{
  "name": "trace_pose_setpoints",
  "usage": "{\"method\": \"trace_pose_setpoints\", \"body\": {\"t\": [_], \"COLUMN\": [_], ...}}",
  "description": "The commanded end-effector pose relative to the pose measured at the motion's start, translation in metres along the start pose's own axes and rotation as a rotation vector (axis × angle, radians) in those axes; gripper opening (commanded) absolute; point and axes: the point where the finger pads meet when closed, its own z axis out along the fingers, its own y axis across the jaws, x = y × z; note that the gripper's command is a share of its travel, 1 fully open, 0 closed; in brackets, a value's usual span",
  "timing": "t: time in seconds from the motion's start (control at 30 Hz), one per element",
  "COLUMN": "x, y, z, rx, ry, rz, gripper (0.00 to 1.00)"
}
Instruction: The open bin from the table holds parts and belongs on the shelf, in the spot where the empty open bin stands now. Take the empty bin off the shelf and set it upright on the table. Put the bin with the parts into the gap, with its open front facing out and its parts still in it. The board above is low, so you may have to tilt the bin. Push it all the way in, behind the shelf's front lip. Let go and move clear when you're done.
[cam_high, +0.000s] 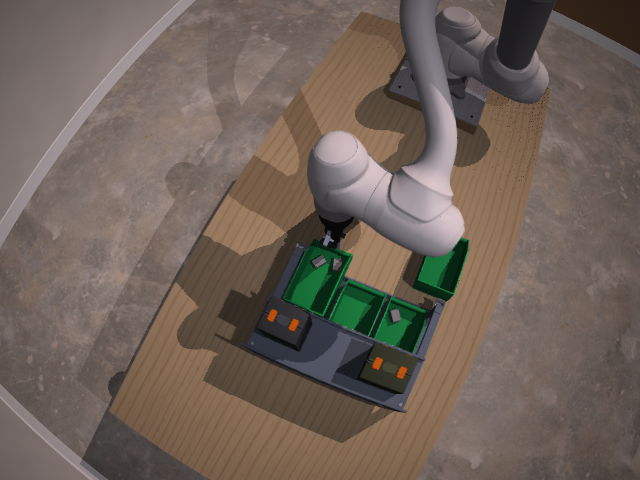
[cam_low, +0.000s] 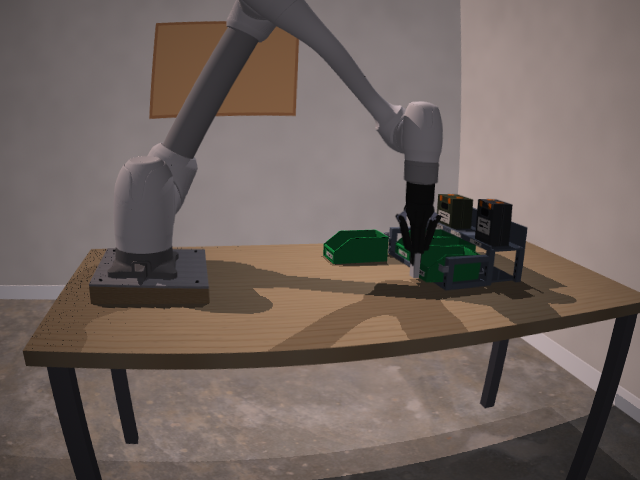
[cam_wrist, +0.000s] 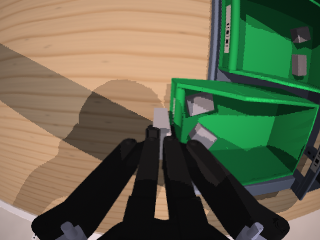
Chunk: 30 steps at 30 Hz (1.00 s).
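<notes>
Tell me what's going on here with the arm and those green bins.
The gripper is shut with nothing in it, its tips at the front of the bin with the parts, which sticks out of the shelf, not pushed fully in. The empty bin stands upright on the table.

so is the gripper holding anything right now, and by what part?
Nothing. The gripper is shut with its jaws together, tips just outside the front wall of the bin with the parts, gripping no part of it.
</notes>
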Motion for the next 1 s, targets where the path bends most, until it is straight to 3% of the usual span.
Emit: {"method": "trace_pose_setpoints", "body": {"t": [0.0, 0.97], "x": [0.000, 0.000], "y": [0.000, 0.011], "z": [0.000, 0.000], "rx": [0.000, 0.000], "ry": [0.000, 0.000], "rz": [0.000, 0.000], "gripper": [0.10, 0.10]}}
